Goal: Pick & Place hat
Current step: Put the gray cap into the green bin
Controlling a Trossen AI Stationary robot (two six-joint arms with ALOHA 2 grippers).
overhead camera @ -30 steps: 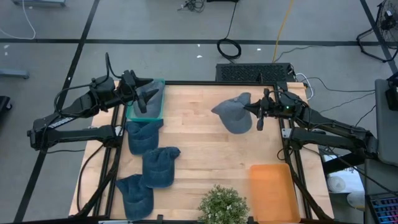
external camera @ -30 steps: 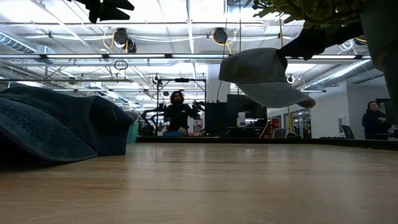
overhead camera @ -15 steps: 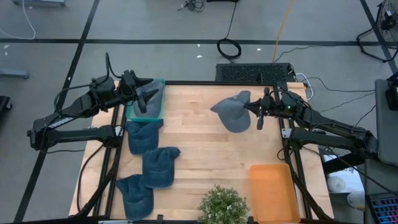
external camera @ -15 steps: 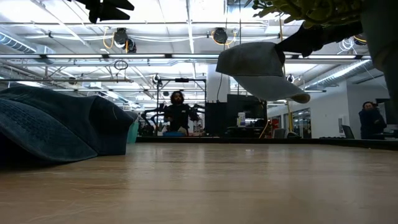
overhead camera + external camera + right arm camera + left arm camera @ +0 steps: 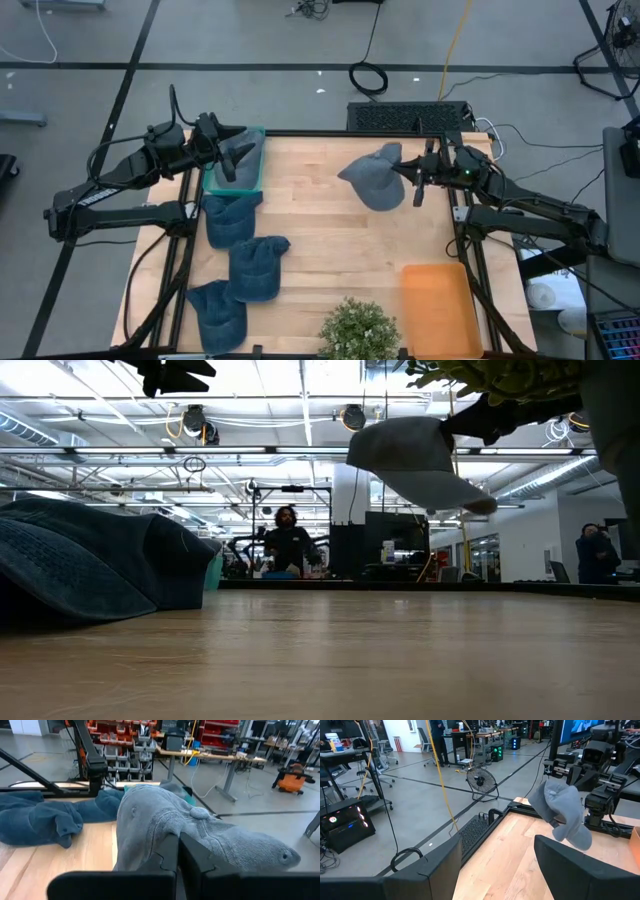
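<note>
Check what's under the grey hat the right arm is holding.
The right gripper is shut on the grey hat, which hangs clear of the table. In the low view only open air and bare wood lie beneath it; the hat's inside can't be seen.

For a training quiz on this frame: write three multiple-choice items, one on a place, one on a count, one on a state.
1. Where is the grey fabric cap?
A. in the teal bin
B. held above the wooden table
C. on the orange tray

2. How many blue fabric hats lie on the table's left side?
A. one
B. three
C. five

3. The right tool is:
A. shut on the cap
B. open, empty
C. out of view

Answers: B, the low view shows it off the tabletop; B, the high view shows three; A, its fingers pinch the cap.
</note>
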